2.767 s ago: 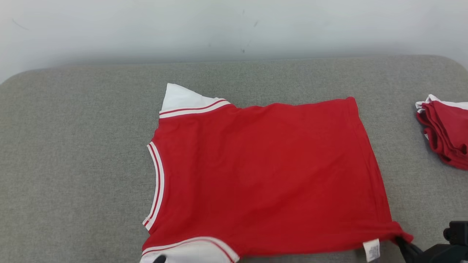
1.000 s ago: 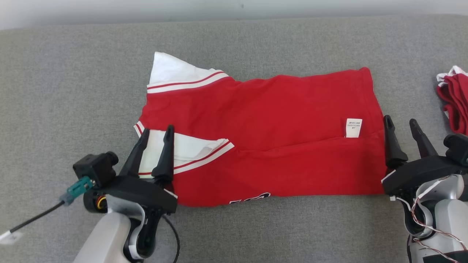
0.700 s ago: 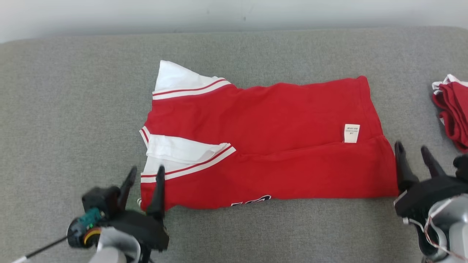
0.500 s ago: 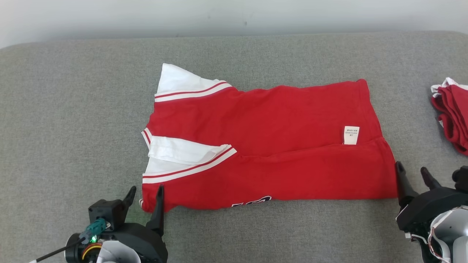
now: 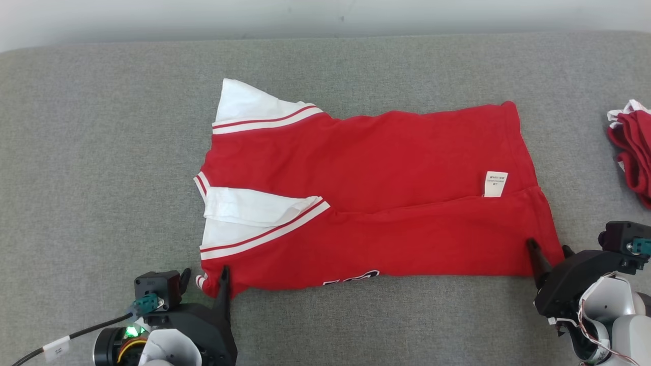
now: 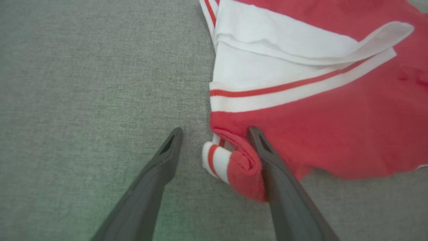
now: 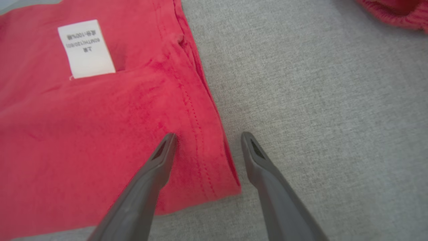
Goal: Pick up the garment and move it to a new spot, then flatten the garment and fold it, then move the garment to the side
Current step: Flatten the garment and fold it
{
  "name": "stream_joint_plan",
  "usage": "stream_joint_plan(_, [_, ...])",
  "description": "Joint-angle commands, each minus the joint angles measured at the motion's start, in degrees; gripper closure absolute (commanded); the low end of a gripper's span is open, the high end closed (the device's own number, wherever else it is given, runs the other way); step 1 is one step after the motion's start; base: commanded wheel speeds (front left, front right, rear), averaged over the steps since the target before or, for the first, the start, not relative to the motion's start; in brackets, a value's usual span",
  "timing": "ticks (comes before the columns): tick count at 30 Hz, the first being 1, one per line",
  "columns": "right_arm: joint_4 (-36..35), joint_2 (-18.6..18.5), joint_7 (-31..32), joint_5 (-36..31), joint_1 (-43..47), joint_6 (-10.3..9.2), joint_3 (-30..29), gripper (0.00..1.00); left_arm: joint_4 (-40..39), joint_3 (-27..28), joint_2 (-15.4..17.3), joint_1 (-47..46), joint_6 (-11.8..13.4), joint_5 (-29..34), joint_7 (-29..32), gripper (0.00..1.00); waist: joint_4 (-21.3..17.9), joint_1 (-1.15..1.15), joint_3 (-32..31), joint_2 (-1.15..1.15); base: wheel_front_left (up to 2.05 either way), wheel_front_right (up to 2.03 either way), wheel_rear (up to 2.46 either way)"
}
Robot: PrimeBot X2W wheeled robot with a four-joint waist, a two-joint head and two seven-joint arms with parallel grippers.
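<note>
In the head view, the red garment [image 5: 366, 203] is seen lying partly folded on the grey surface [image 5: 101, 152], with the left pincer [image 5: 204, 272] at its near left corner and the right pincer [image 5: 548, 245] at its near right corner. In the left wrist view, the rolled corner [image 6: 230, 164] is framed by spread fingers, ungripped. In the right wrist view, the hem [image 7: 204, 150] is straddled by parted fingers.

Looks like a robot test lab, grey cloth-covered bench [image 5: 101, 152] across the frame, plain pale wall [image 5: 152, 18] along the top edge, red shirt [image 5: 386, 203] laid out mid-frame, pile of matching red clothes [image 5: 633, 147] at right edge, exposed wires [image 5: 585, 320] lower right, tagged cable [image 5: 96, 328] lower left.
</note>
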Motion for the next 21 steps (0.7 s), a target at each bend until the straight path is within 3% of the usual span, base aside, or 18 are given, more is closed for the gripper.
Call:
stream_joint_plan(1, [0.3,0.4,0.7,-0.6,-0.5,-0.14,-0.6,0.0,0.4,-0.7,0.0,0.3,0.2,-0.5,1.0,0.0,0.2,0.0,0.0,0.0,0.0,0.0,0.0])
stream_joint_plan(5, [0.7,1.0,2.4,-0.6,-0.4,-0.14,-1.3,0.0,0.4,-1.2,0.1,0.5,0.2,-0.7,2.3,0.0,0.5,0.0,-0.1,0.0,0.0,0.0,0.0])
stream_joint_plan(6, [0.9,1.0,2.8,-0.7,-0.3,-0.14,-1.1,0.1,0.6,-1.5,0.2,0.6,0.2,-0.9,2.8,0.0,0.5,0.0,-0.2,0.0,0.0,0.0,0.0])
stream_joint_plan(7, [1.2,1.1,3.3,-0.7,-0.2,-0.14,-1.2,0.32,0.8,-1.7,0.1,0.8,-0.1,-1.3,3.5,0.52,0.4,0.0,-0.3,0.0,0.0,0.0,0.0])
stream_joint_plan(8, [1.3,1.2,3.8,-0.6,-0.1,-0.14,-1.1,0.56,0.9,-2.0,0.0,1.0,-0.4,-1.6,4.1,0.94,0.4,0.0,-0.4,0.0,0.0,0.0,0.0])
stream_joint_plan(9, [1.4,1.3,4.3,-0.6,0.2,-0.14,-1.1,0.83,1.1,-2.3,-0.1,1.4,-0.7,-1.9,4.8,1.0,0.3,0.0,-0.6,0.0,0.0,0.0,0.0])
stream_joint_plan(10, [1.3,1.3,4.6,-0.5,0.5,-0.14,-0.9,1.0,1.2,-2.6,-0.1,1.8,-1.0,-2.0,5.5,1.0,0.3,0.0,-0.8,0.0,0.0,0.0,0.0])
stream_joint_plan(15, [-1.3,1.3,4.7,1.3,2.6,-0.14,-1.5,1.0,-0.3,-2.4,0.1,4.2,-2.2,-4.7,6.7,1.0,0.1,0.0,-2.4,0.0,0.0,0.0,0.0])
stream_joint_plan(21, [-6.3,1.5,6.7,5.4,8.0,-0.14,-2.0,1.0,-5.6,-1.6,3.0,9.0,-1.8,-6.7,8.5,1.0,0.1,0.0,-4.8,0.0,0.0,0.0,0.0])
